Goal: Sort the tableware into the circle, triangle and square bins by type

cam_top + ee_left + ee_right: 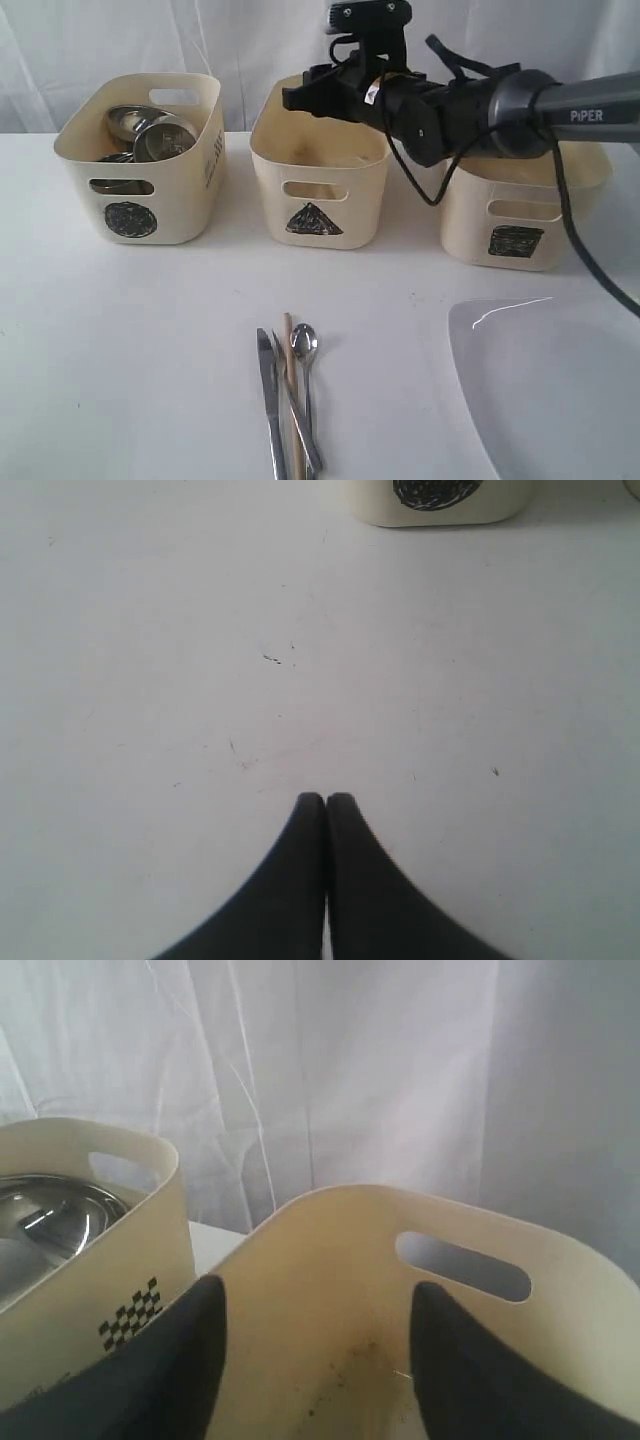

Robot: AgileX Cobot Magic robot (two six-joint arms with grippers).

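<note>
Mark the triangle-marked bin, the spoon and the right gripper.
Cream plastic triangle-marked bin (318,219), exterior view, front wall on the mark.
Steel spoon (304,342), exterior view, its bowl.
Black right gripper (318,1300), right wrist view, midway between open fingertips.

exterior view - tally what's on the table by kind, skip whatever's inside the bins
cream bins: 3 (circle bin, triangle bin, square bin)
steel knife: 1
steel spoon: 1
wooden chopsticks: 1 set, the sticks overlap too much to separate
white plate: 1
total: 7
</note>
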